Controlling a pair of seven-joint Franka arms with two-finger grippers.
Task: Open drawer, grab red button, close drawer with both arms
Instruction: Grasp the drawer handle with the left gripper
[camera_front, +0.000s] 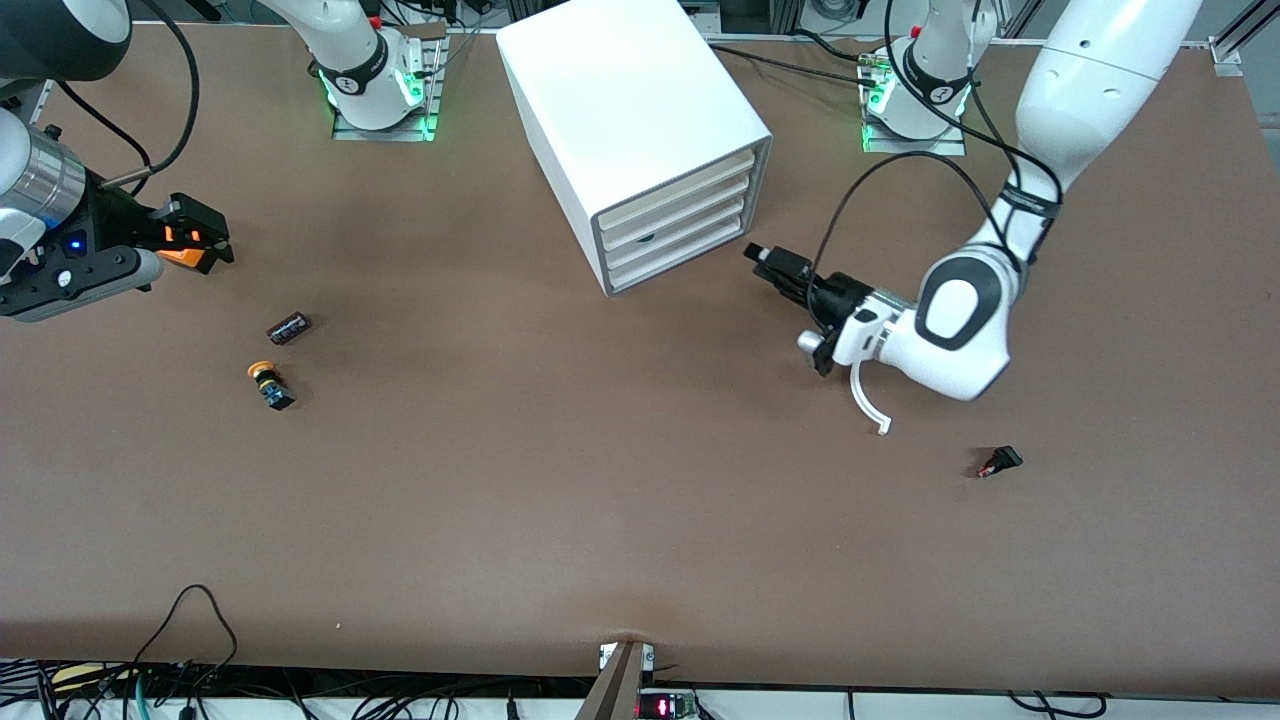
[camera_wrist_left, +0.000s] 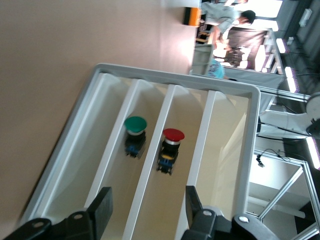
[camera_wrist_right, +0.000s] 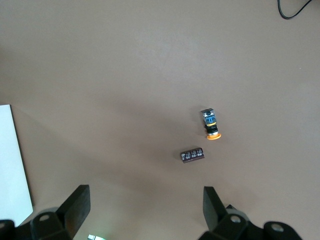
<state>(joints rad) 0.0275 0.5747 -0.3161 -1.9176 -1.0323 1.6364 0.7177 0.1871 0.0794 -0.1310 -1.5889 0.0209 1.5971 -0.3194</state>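
The white cabinet (camera_front: 620, 110) stands at the table's back middle, and all four drawers look pushed in. In the left wrist view I look into their fronts. The red-capped button (camera_wrist_left: 170, 147) sits in the second drawer from the top (camera_front: 680, 196), whose inside shows in the left wrist view (camera_wrist_left: 172, 192). A green-capped button (camera_wrist_left: 135, 135) sits in the drawer below it. My left gripper (camera_front: 763, 258) is open and empty, just in front of the drawers and apart from them; it also shows in the left wrist view (camera_wrist_left: 147, 207). My right gripper (camera_front: 200, 240) is open and empty (camera_wrist_right: 146, 200) toward the right arm's end of the table.
An orange-capped button (camera_front: 268, 383) and a dark cylinder (camera_front: 289, 326) lie near the right gripper; both also show in the right wrist view, the button (camera_wrist_right: 211, 125) and the cylinder (camera_wrist_right: 192, 155). An orange box (camera_front: 180, 256) shows at the right gripper's fingers. A small black part (camera_front: 1000, 461) lies near the left arm.
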